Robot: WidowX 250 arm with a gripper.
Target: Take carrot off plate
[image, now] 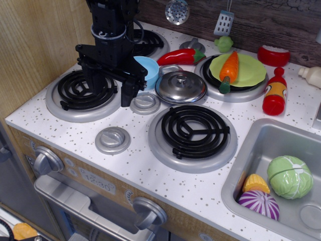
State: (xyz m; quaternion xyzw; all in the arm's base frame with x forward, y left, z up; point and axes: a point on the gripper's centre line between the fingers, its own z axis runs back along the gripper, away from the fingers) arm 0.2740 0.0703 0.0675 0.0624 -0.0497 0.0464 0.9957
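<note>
Observation.image view looking down on a toy kitchen table (150, 170), speckled white and carrying 4 coil burners. Sitting at the right, a steel sink (261, 145) holding a green cabbage (290, 176), a purple onion (258, 203) and a yellow corn piece (256, 183). Hanging over the left rear, a black robot arm, ending in an end effector (111, 83) with 2 fingers (129, 93) pointing down and spread apart, pinching nothing, hovering above the front-left burner (85, 93). Lying at the front centre, the largest bare burner (194, 131). Resting on the rear-right burner, well apart from the end effector, a lime-green plate (251, 73). Sitting between the burners, a shiny steel lid (180, 86). Lying on the plate, slanting across its left part, the carrot (229, 68), orange tip toward the back and dark green stem end reaching over the plate's front rim. Lying just behind the lid, a red pepper (180, 56). Standing right of the plate, a red-and-yellow bottle (275, 93). Peeking out beside the end effector, touching or just beside it, a light blue bowl (149, 69). Dotting the table near the front-left burner, 2 grey round knobs (113, 140).
</note>
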